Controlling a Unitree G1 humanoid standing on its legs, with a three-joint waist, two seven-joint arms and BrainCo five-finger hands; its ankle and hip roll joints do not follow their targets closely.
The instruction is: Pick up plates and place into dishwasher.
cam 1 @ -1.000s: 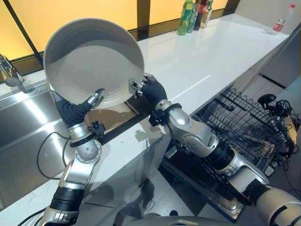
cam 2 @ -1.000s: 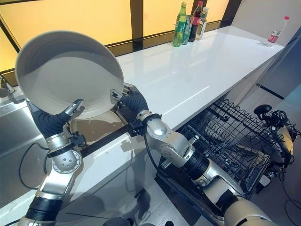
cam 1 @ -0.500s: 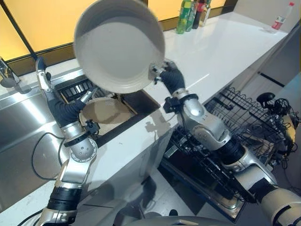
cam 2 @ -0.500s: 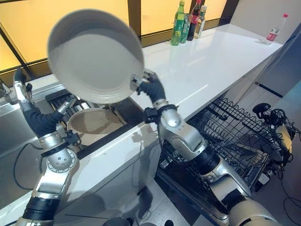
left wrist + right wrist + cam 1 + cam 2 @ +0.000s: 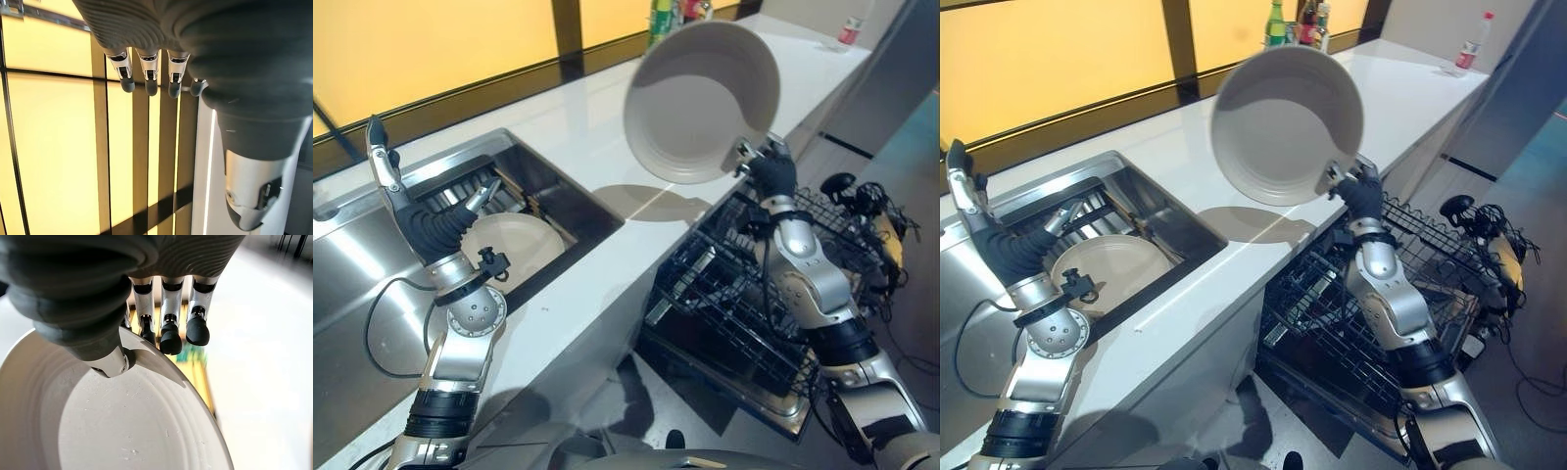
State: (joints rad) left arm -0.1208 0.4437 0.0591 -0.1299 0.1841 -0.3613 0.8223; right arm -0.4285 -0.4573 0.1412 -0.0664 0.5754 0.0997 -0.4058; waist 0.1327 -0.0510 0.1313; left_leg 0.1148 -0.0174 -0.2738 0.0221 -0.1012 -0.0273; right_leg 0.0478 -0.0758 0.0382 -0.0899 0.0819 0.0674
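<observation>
My right hand (image 5: 767,171) holds a large pale grey plate (image 5: 703,101) by its rim, tilted up in the air above the counter's front edge and the dishwasher rack (image 5: 734,294). In the right wrist view the thumb (image 5: 113,363) presses on the plate's (image 5: 122,426) inner face and the fingers curl behind the rim. A second plate (image 5: 514,245) lies in the sink (image 5: 352,264). My left hand (image 5: 431,230) is raised over the sink beside that plate, its fingers (image 5: 146,73) straight and holding nothing.
The black wire rack is pulled out below the white counter (image 5: 597,147), at the right. Several bottles (image 5: 1298,20) stand at the counter's back by the window, and one clear bottle (image 5: 1469,54) stands at its far end.
The right hand has carried the plate from above the sink rightward to above the rack. The left hand has let go of it and stays raised over the sink. The camera has turned right.
</observation>
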